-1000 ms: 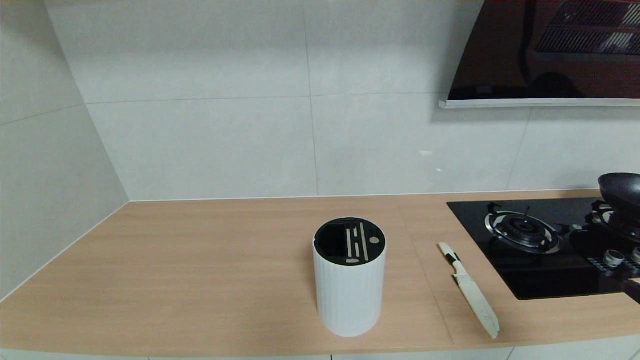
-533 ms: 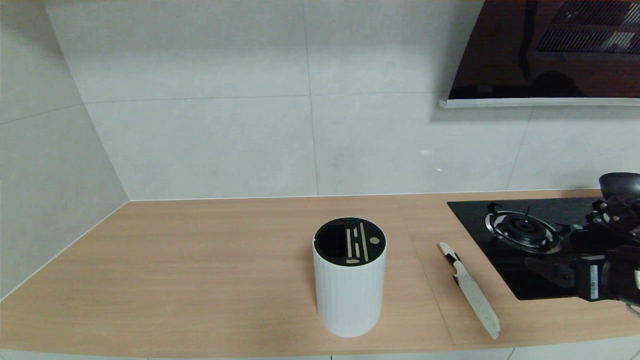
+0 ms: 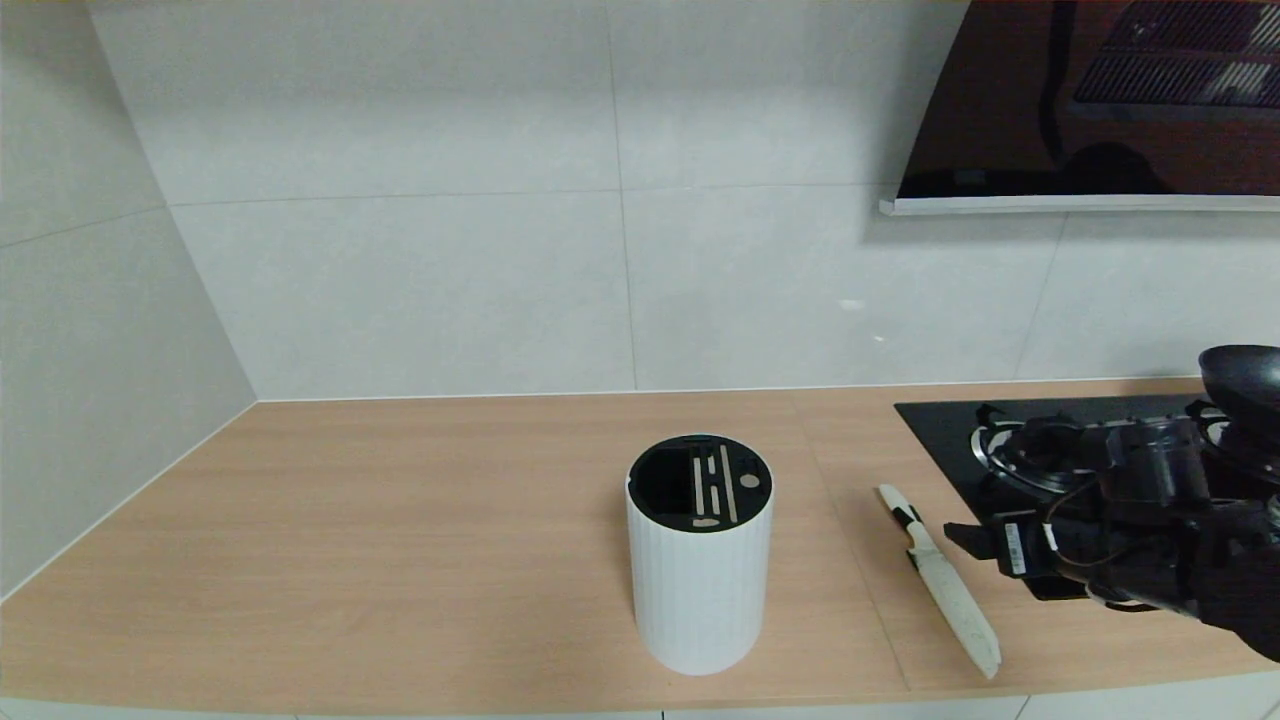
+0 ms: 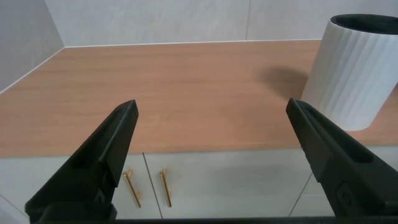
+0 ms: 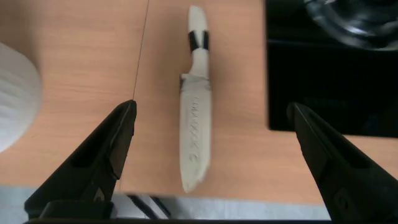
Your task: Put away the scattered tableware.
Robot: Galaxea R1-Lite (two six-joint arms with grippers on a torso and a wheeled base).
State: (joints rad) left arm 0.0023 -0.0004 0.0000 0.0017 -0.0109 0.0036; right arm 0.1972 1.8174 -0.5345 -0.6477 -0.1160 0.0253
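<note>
Beside the stove (image 3: pixel 940 430), the right claw (image 5: pixel 211 112) hangs spread wide over the knife (image 5: pixel 195 124) (near the surface (image 3: pixel 400 520) edge); a skewed pinch could shove it off.

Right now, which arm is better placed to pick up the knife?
The right. Its open gripper hangs over the knife, while the left gripper is off the front edge of the counter, to the left of the white holder.

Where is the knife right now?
Head view: the knife lies flat on the counter's right side, between the white holder and the stove, with the right gripper close by.
</note>
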